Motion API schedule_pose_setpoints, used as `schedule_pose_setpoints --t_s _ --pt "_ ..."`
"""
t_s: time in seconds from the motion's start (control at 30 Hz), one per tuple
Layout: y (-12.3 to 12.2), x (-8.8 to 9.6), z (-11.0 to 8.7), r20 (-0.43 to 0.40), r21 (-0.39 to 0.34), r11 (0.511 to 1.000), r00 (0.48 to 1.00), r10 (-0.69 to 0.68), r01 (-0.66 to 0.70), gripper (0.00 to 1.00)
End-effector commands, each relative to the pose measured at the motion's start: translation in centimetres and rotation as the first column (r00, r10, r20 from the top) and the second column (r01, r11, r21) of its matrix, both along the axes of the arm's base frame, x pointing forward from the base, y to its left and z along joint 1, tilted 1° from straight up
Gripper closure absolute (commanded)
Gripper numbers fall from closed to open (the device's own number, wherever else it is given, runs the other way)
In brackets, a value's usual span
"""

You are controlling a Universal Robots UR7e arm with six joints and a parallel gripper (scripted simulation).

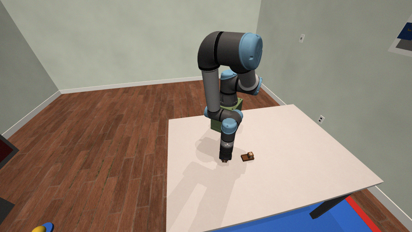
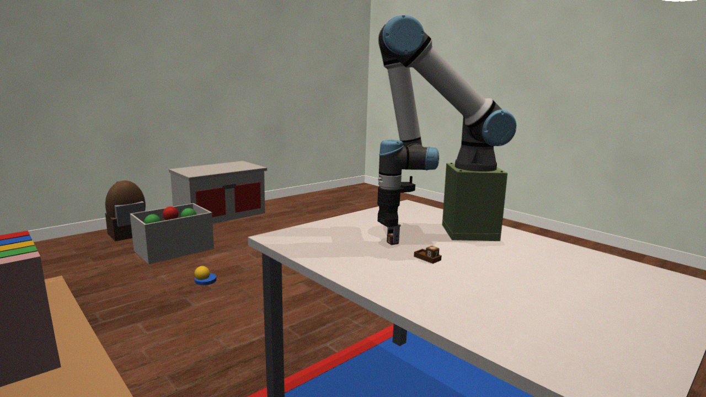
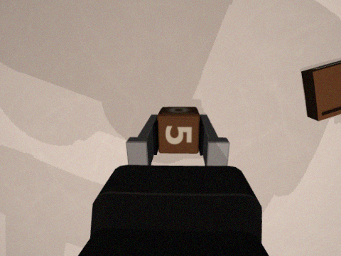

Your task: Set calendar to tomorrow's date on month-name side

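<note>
On the table (image 1: 288, 173) (image 2: 493, 286) (image 3: 64, 39), to the side of your gripper (image 1: 224, 160) (image 2: 392, 239) (image 3: 178, 135), you have the calendar tray (image 1: 244, 158) (image 2: 420, 255) (image 3: 325, 92) sitting flat. It is near the gripper but apart from it, and your wrist view catches only 1 end of it, at the right edge. The seated cube (image 1: 250, 155) (image 2: 432, 252) stands in the tray at the end farther from the gripper. You can read a 0 on its top in the top view, and an 8 on 1 of its sides in the exterior view; the mark on the side next to that 8 is too small to be sure of.

Your gripper points down and is pinching the other cube, the held cube (image 1: 224, 161) (image 2: 390, 239) (image 3: 177, 136), with 1 finger against each of 2 opposite sides. The face turned up to your wrist view carries a pale 5, lying on its side in that view. Another face shows as a dark, foreshortened strip, and you cannot make out its digit. The held cube is outside the tray, low at the table; you cannot tell whether its underside touches the surface. So 1 of your 2 cubes is in the tray.
</note>
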State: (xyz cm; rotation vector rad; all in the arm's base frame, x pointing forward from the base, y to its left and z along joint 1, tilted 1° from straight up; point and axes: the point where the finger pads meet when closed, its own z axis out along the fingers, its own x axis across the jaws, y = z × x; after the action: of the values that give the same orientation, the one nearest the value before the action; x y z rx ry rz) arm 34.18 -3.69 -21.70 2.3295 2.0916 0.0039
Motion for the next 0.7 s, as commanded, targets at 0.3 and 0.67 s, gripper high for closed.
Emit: schedule_pose_setpoints --t_s 0.3,0.67 --pt "-0.27 0.26 0.00 0.004 -0.001 1.000 1.000 -0.002 0.002 0.40" --pt "-0.32 0.28 0.01 0.004 -0.001 1.000 1.000 -0.002 0.002 0.40"
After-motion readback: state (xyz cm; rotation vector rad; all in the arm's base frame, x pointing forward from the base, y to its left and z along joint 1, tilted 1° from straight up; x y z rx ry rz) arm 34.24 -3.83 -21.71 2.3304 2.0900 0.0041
